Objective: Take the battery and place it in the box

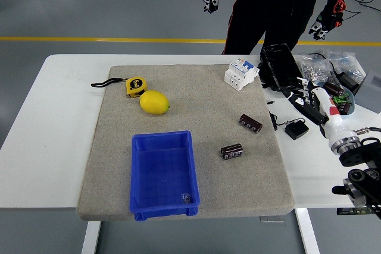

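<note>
**A:** Where do the batteries sit, taking the blue box as the mark?

**B:** Two dark cylinders lie on the grey mat, both right of the box and apart from it. The nearer battery is level with the box's far rim, on its side. The second battery is farther right and farther back. Neither touches the box, which holds only a small clear scrap in its near right corner.

**A:** And the robot's hands?

**B:** Only the right arm shows, well right of the box at the table's right edge. The right hand reaches toward the far right; its fingers are spread open. It is well apart from both batteries.

**A:** What else?

**B:** Behind the box, a lemon, with a yellow tape measure just behind it to the left. A white circuit breaker sits far back and right. A person in black stands beyond the table, gloved hands hanging free.
</note>
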Action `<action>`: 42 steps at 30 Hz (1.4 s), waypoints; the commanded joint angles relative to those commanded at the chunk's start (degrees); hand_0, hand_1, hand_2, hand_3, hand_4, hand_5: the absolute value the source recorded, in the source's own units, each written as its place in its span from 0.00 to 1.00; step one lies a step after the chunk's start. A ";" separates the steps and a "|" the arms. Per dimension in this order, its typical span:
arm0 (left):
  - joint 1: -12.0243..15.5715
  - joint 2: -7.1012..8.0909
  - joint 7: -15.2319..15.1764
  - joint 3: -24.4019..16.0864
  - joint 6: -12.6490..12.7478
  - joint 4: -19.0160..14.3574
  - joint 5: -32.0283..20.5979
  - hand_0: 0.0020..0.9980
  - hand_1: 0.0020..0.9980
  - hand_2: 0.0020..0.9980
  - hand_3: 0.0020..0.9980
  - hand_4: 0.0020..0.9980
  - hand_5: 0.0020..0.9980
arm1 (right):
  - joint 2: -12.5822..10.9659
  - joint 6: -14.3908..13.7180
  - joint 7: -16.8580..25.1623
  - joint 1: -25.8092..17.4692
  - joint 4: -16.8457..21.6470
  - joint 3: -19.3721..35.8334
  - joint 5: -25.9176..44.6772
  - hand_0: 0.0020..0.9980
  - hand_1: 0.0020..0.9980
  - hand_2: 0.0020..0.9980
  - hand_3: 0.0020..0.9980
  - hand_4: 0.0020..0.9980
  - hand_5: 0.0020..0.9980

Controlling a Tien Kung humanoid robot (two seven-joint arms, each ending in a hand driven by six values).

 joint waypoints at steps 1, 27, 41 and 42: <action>0.00 0.00 0.01 -0.01 0.00 0.00 0.01 0.65 0.65 0.66 0.58 0.63 0.59 | -0.05 0.09 -0.40 0.28 -0.20 -0.43 -0.74 0.76 0.75 0.80 0.84 1.00 0.51; -0.18 0.16 0.89 -1.50 -0.80 -0.39 2.58 0.65 0.65 0.65 0.58 0.63 0.59 | 13.53 -7.74 -1.17 15.78 -23.48 -23.44 -28.52 0.46 0.51 0.53 0.55 0.88 0.32; -1.21 -0.09 1.13 -1.57 -1.54 -0.95 3.67 0.65 0.65 0.66 0.58 0.63 0.59 | 16.00 -7.43 0.87 17.55 -32.18 -28.64 -18.98 0.46 0.51 0.53 0.55 0.86 0.32; -1.33 -0.15 1.11 -1.50 -1.56 -1.00 3.70 0.65 0.65 0.66 0.58 0.63 0.59 | 16.05 -7.45 1.00 17.61 -32.61 -28.94 -18.55 0.46 0.51 0.53 0.55 0.86 0.32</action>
